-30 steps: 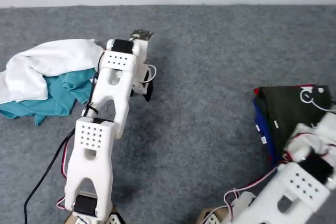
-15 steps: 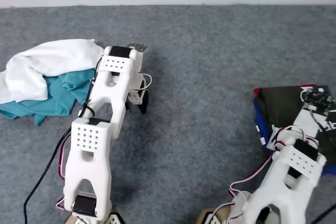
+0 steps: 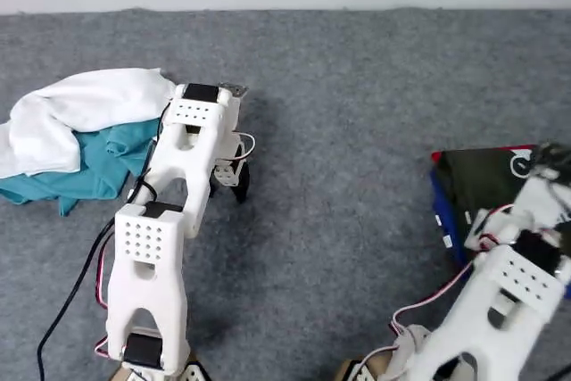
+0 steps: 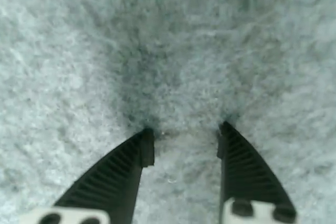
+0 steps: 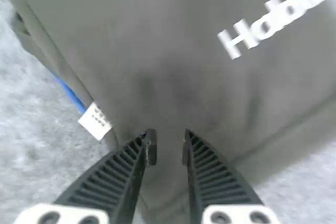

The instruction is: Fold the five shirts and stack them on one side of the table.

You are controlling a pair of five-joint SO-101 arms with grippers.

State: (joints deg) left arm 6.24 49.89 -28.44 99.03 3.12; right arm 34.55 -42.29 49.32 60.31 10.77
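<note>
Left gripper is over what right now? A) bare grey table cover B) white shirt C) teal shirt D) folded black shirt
A: the left wrist view shows the left gripper open, with only the grey table cover under and between its fingers.

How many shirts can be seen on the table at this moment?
5. A crumpled white shirt lies over a teal shirt at the left; at the right a folded black shirt tops a blue shirt and a red shirt, seen as edges only; more may be hidden.
</note>
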